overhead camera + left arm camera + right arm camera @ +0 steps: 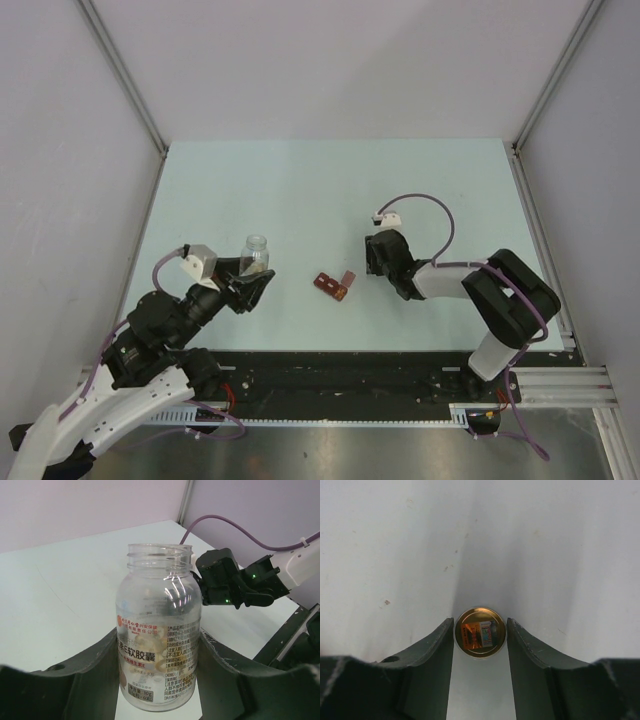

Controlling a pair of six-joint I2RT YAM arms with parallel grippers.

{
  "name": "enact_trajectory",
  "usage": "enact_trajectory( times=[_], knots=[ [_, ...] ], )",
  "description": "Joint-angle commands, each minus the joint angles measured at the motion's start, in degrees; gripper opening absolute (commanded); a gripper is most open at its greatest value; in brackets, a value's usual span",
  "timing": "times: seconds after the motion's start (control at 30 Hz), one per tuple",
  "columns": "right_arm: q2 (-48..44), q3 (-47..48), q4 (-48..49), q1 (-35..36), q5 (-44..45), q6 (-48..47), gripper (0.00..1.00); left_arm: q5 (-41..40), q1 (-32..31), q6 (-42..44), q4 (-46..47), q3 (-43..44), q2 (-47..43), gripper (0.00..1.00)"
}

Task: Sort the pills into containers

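Observation:
My left gripper [159,642] is shut on a small clear round bottle [159,610], held upright with its mouth open; pale pills [150,652] show through its wall. In the top view this gripper [255,282] holds the bottle [256,252] at the table's left. The dark red pill box [332,286] lies on the table's middle, one lid flap raised. My right gripper [480,630] points down at the table, its jaws against both sides of the round gold-topped bottle cap [480,639]. In the top view it [381,262] is right of the box.
The pale table [330,190] has grey walls on three sides, with metal posts at the far corners. A black rail [350,375] runs along the near edge. The right arm's purple cable [430,205] loops above its wrist.

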Motion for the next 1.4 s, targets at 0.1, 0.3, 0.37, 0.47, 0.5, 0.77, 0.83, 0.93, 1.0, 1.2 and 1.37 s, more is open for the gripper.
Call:
enact_trajectory(
  times=[0.1, 0.3, 0.37, 0.47, 0.5, 0.77, 0.83, 0.93, 1.0, 1.2, 1.37],
  knots=[
    [-3.4, -4.0, -1.0, 0.7, 5.4, 4.3, 0.37, -0.3, -0.3, 0.0, 0.9, 0.2, 0.0, 0.00],
    [-2.0, -5.9, 3.0, 1.7, 7.7, 5.2, 0.60, 0.1, -0.3, 0.1, 0.8, 0.0, -0.2, 0.01],
    [-1.8, -6.6, 4.3, 2.2, 8.3, 5.2, 0.64, 0.0, -0.3, 0.3, 0.7, 0.1, -0.6, 0.00],
    [-1.2, -7.5, 6.7, 3.0, 9.5, 4.7, 0.67, -0.3, -0.3, 0.4, 0.5, 0.1, -1.3, 0.00],
    [-0.8, -7.6, 7.3, 3.1, 9.9, 4.7, 0.67, -0.3, -0.3, 0.5, 0.4, 0.1, -1.3, 0.00],
    [1.0, -11.7, 15.7, 4.5, 11.0, 4.6, 0.67, -0.4, -0.3, 0.6, 0.1, 0.2, -1.1, 0.00],
    [1.9, -13.3, 18.5, 4.7, 10.9, 4.2, 0.67, -0.4, -0.3, 0.6, 0.0, 0.2, -1.1, 0.00],
    [2.9, -14.7, 21.4, 5.3, 11.3, 3.8, 0.67, -0.4, -0.3, 0.6, -0.1, 0.2, -1.1, 0.00],
    [3.7, -15.2, 22.5, 5.4, 11.9, 3.7, 0.66, -0.4, -0.3, 0.6, -0.1, 0.2, -1.1, 0.00],
    [5.8, -15.4, 24.3, 6.6, 14.0, 2.6, 0.65, -0.4, -0.3, 0.6, -0.2, 0.2, -1.4, 0.00],
    [7.0, -15.6, 24.6, 7.9, 18.1, 2.9, 0.64, -0.6, -0.3, 0.5, -0.3, 0.2, -1.5, 0.01]
  ],
)
